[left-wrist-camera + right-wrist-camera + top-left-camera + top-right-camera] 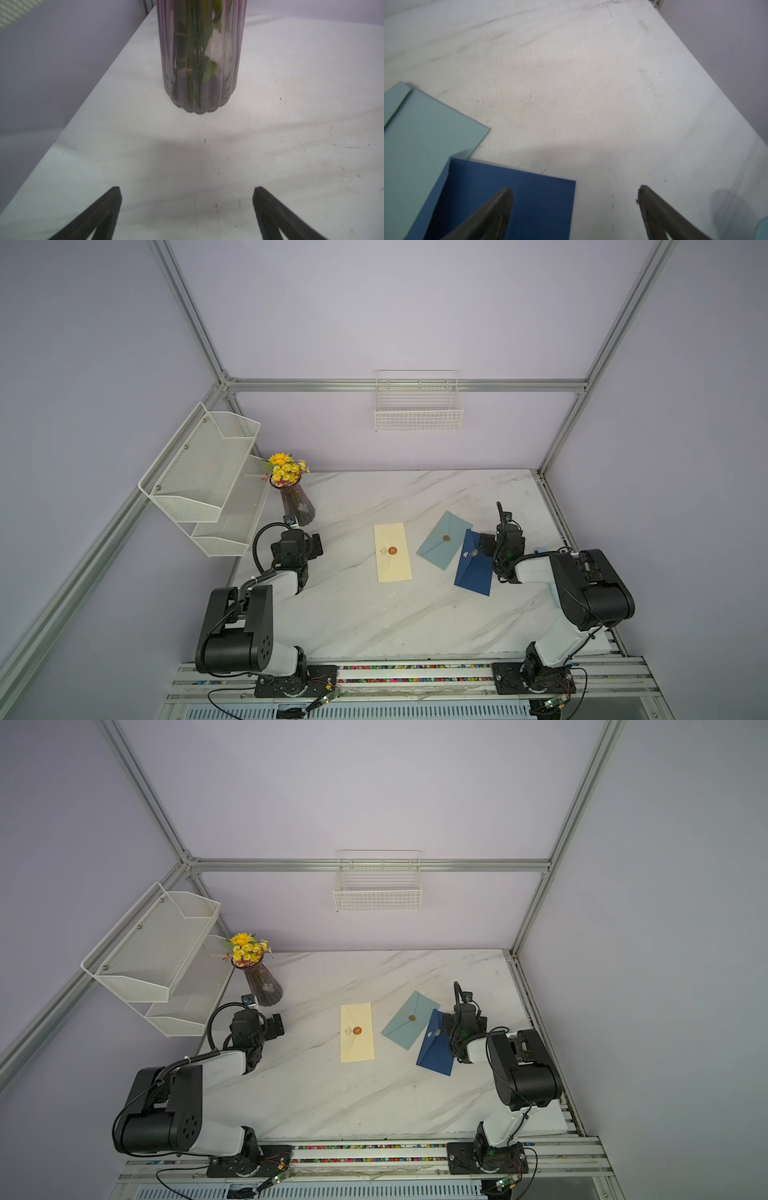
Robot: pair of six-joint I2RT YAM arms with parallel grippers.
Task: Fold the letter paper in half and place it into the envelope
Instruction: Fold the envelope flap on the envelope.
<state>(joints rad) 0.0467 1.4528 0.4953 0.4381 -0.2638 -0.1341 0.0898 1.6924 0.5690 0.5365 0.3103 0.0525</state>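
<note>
Three envelopes lie flat on the marble table (pixel 415 622), each with its flap down under a round seal. They are cream (pixel 392 552), light blue (pixel 444 540) and dark blue (pixel 473 568), and the dark blue one overlaps the light blue one's corner. The letter paper shows only in part, beside my right forearm. My right gripper (pixel 575 188) is open and empty, low over the table. One of its fingers (pixel 496 209) hangs above the dark blue envelope (pixel 539 197), next to the light blue one (pixel 425 135). At the table's left, my left gripper (pixel 187 189) is open and empty, pointing at the vase (pixel 199 62).
The purple glass vase of yellow flowers (pixel 297 506) stands at the back left. A white mesh shelf rack (pixel 208 477) hangs over the left edge, and a wire basket (pixel 417 406) is on the back wall. A pale blue sliver (pixel 540 549) of the letter paper shows beside the right forearm.
</note>
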